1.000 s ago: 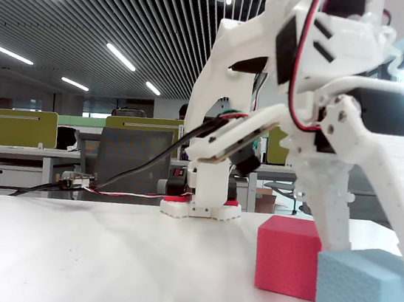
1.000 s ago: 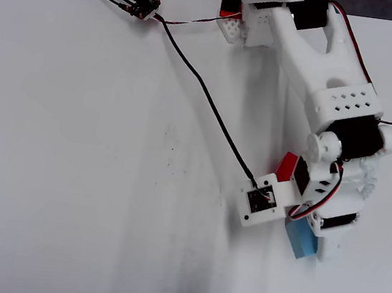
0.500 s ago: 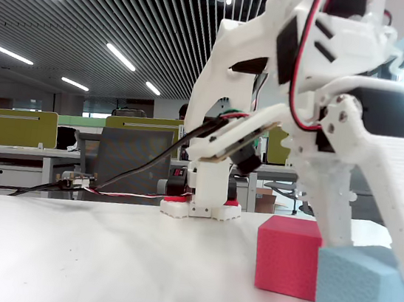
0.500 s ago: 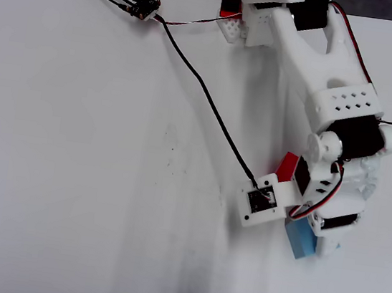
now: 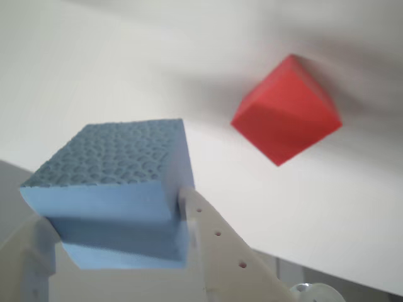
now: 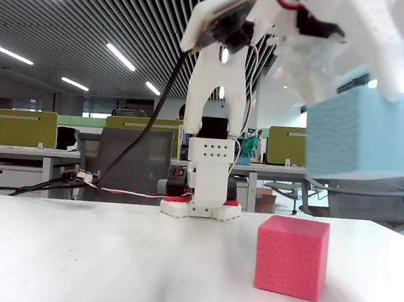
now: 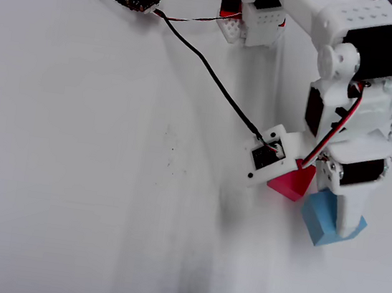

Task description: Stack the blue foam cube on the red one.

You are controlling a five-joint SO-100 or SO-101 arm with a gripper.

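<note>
Pale blue, the blue foam cube (image 6: 366, 135) hangs clamped in the tool (image 5: 113, 217), clear of the white table (image 7: 95, 140). The red one (image 6: 291, 256) sits on the table below. No readable writing shows.

white table (image 7: 74, 138), black cable (image 7: 206, 68), office chair (image 6: 123, 159)

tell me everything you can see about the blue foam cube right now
The pale sky-blue foam cube has sharp edges and a fine-pored, dimpled face, clear in the wrist view. It hangs in the air, slightly tilted, clamped between the white tool's fingers and touching nothing else. In the fixed view it is above and a little right of the pinkish-red foam cube, which sits on the white table.
</note>
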